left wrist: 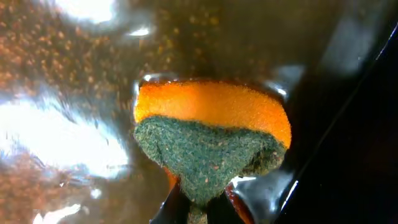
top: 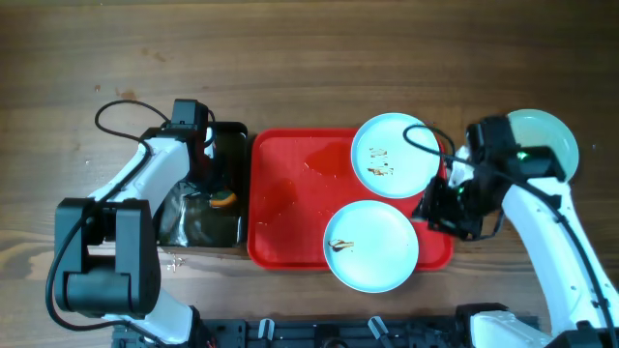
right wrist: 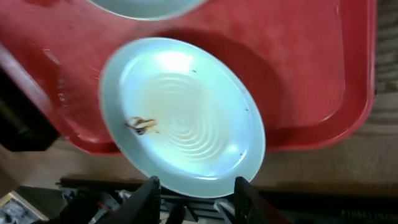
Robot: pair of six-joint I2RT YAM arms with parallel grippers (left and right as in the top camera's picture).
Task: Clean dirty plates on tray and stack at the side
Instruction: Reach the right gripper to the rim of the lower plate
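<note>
Wooden desk carries the red tray: back plate on it, front plate overhanging its near rim, third plate on the desk at right. My right end effector is above the front plate's rim, jaws apart. My left end effector is closed on the sponge in the pan.

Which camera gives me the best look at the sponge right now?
Left wrist: the sponge sits mid-frame, its orange layer and green scrub side both clear. Overhead shows only a small orange bit of it in the black pan. Right wrist does not show it.
</note>
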